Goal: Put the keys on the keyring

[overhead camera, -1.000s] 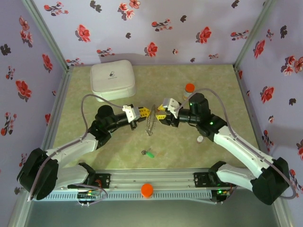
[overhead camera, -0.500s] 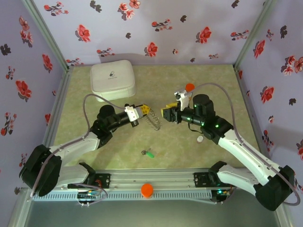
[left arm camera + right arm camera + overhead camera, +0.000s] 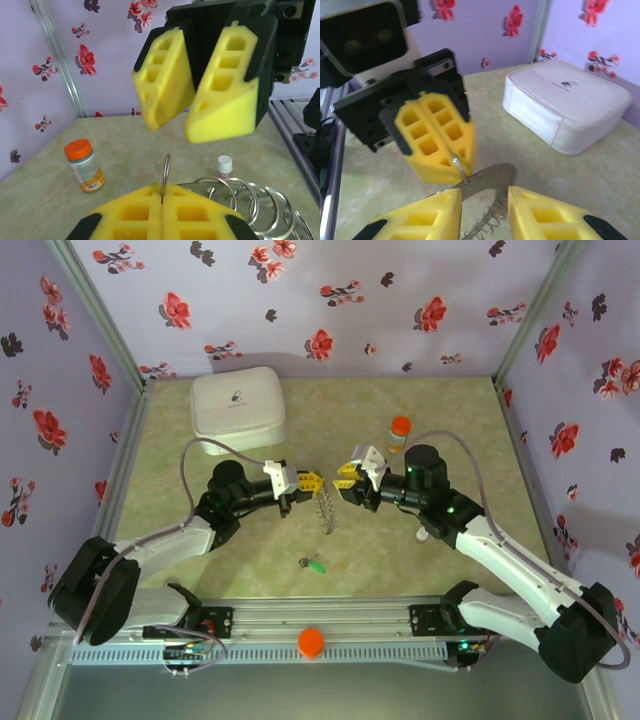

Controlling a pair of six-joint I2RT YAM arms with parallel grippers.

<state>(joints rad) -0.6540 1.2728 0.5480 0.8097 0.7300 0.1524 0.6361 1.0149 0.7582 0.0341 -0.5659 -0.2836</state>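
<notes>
Above the table (image 3: 450,420), our left end effector (image 3: 313,481) clamps the keyring (image 3: 325,508) steady while the right end effector (image 3: 343,483), jaws apart, is beside it.

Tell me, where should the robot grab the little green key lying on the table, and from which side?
Best guess: pinch the green key by its coloured head, coming straight down from above. It lies flat on the table with nothing touching it, so the fingers can close across the head. The dark end looks too thin to pinch.
</notes>
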